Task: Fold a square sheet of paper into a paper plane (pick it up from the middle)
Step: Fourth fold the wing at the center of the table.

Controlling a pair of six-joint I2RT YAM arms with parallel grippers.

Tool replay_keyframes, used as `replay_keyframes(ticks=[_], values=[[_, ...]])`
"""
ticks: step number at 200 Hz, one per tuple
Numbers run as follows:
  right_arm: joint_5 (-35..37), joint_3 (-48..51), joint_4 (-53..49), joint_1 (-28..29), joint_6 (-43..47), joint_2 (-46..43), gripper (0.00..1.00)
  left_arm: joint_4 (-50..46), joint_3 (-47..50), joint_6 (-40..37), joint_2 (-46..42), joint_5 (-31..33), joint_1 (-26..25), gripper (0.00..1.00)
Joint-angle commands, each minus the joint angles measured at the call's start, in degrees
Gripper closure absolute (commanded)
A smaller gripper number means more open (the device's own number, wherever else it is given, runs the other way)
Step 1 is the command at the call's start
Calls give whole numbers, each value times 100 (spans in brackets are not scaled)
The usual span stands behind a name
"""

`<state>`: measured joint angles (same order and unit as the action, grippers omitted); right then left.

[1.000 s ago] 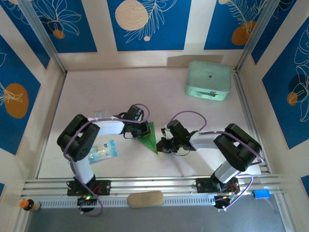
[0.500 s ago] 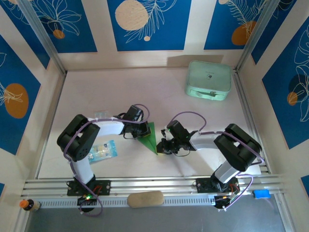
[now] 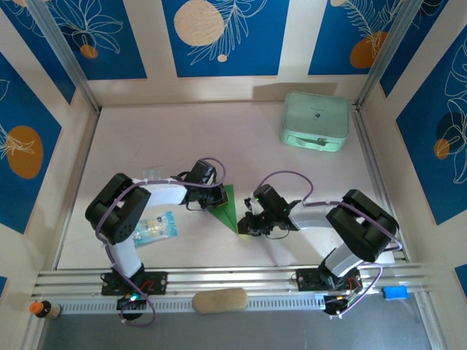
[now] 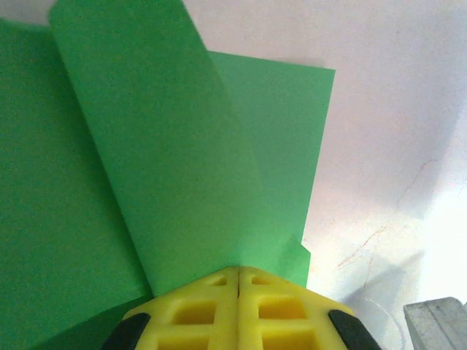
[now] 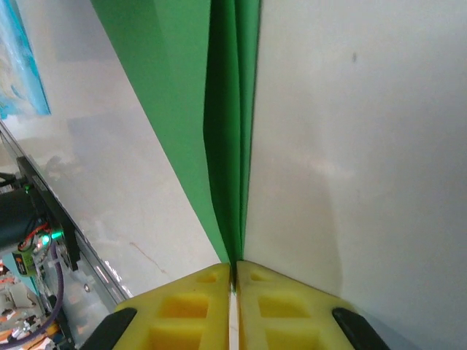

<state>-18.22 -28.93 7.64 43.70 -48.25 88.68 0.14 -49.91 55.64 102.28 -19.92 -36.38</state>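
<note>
Pinching from one side: in the top view the left gripper (image 3: 214, 205) and the right gripper (image 3: 246, 224) meet over the paper plane (image 3: 229, 208), a green pointed wedge on the table (image 3: 182, 138) between them, its tip toward the right gripper. From the left wrist, the yellow fingers (image 4: 190, 310) are pressed together with no gap, clamped on the green paper. One flap rises ahead of them, and a flatter layer lies beyond it to the right. From the right wrist, the jaws stand a hair apart, not yet gripping the narrow folded edge, and the layered crease runs straight ahead from the fingertips. By the look of it the fold is midway: creases are set but the dart is unfinished. The next move likely calls for one hand to anchor while the other carries its flap over and presses it flat, because a slip would skew the crease.
</note>
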Motion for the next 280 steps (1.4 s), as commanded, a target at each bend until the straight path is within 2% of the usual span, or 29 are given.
replay_keyframes(ticks=[1,30,53,72,88,111,154,193,227,280], values=[[-239,282,-850,181,0,9,89,-493,262,61,170,367,46,100],[-59,164,-1161,235,34,-110,89,-467,287,31,136,345,43,100],[264,-27,-1521,193,0,-727,88,-401,374,7,100,340,37,100],[251,-165,-1616,-46,-7,-1221,88,-344,437,-22,60,331,35,100],[-58,-334,-1445,-318,-68,-1294,89,-345,456,-24,29,348,27,100],[-384,-832,-1252,-383,-130,-836,91,-393,443,-53,3,360,26,100],[-171,-1689,-1139,-210,-155,318,93,-348,403,-31,53,314,26,100],[-94,-2079,-1183,-91,-127,950,94,-352,412,-27,38,314,30,100],[48,-1836,-1194,-29,-128,1211,95,-382,394,-27,29,339,36,100],[-329,-726,-480,24,-340,1120,95,-436,420,-35,20,417,64,100]])
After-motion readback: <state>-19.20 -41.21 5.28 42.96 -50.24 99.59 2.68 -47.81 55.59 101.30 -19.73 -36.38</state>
